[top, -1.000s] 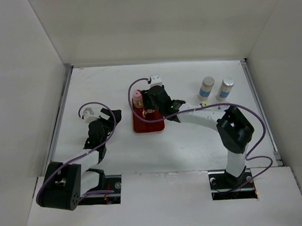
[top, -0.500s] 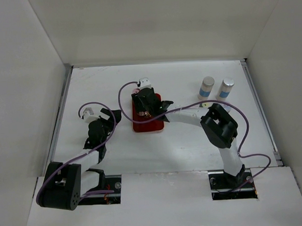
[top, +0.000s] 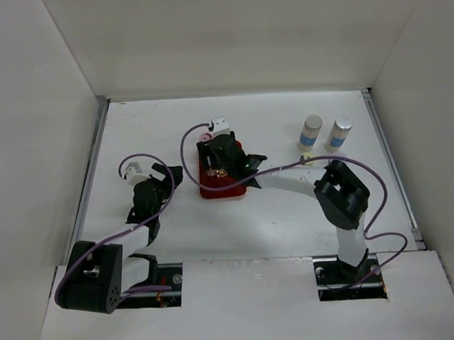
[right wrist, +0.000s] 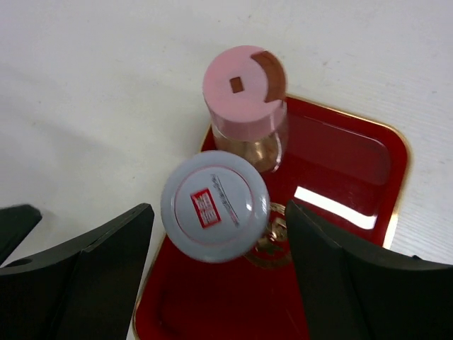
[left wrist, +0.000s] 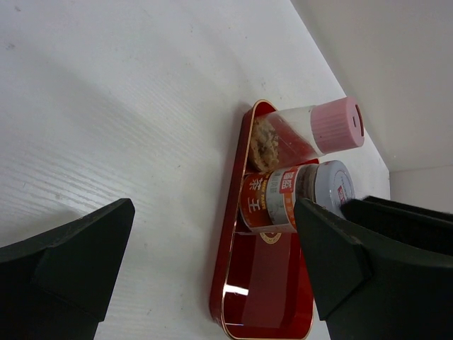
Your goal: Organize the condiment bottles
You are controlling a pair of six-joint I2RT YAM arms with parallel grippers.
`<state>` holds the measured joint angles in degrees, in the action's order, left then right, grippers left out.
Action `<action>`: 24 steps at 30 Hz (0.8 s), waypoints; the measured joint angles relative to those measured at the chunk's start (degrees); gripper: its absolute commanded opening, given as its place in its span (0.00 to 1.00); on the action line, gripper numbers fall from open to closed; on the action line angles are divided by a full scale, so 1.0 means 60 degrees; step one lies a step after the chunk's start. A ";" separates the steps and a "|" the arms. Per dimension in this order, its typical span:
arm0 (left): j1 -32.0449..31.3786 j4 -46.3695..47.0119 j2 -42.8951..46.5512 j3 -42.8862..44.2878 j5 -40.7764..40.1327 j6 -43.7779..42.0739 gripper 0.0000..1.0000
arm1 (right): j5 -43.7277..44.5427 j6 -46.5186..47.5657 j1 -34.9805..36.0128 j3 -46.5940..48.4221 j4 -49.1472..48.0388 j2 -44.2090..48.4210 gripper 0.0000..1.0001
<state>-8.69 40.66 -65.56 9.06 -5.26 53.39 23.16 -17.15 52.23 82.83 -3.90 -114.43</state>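
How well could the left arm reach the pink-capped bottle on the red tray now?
Probably not safely. The right gripper hangs over the red tray, straddling the silver-capped bottle beside the pink-capped bottle. Bare table lies before the left gripper, but the grippers might collide.

The right arm [top: 294, 179] extends forward and to the left. Its elbow [top: 341, 196] sits behind and to the right of the right gripper [top: 215, 161]. This gripper points downward, and its two fingers [right wrist: 92, 276] are parted.

The left arm [top: 136, 233] is folded, with its base behind the left gripper [top: 169, 170]. This gripper points forward, and its fingers [left wrist: 64, 262] are spread wide.
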 measured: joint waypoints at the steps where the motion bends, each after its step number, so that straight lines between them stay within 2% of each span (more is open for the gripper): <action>1: 0.0004 0.0004 -0.0007 0.0000 0.0004 0.0000 1.00 | 0.0015 0.0004 -0.0015 -0.0251 -0.0007 0.0328 0.82; 6: -0.0011 0.0011 -0.0022 0.0000 0.0018 0.0004 1.00 | 0.0120 0.0113 -0.0659 -0.1665 -0.0211 0.2685 0.82; 11: -0.0018 0.0040 -0.0113 0.0000 0.0029 0.0007 1.00 | 0.0714 0.0178 -0.3104 -0.2510 -0.0557 0.4324 0.90; 16: -0.0066 0.0066 -0.0117 0.0000 0.0022 0.0004 1.00 | 0.1461 0.0364 -0.5169 -0.2674 -0.0346 0.4360 0.95; 24: -0.0106 0.0087 -0.0127 0.0000 0.0022 0.0004 1.00 | 0.1632 0.0357 -0.6080 -0.2641 0.0255 0.3249 0.98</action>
<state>-9.32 41.19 -66.32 9.06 -5.13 53.41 32.95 -15.00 15.75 66.98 -2.37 -94.94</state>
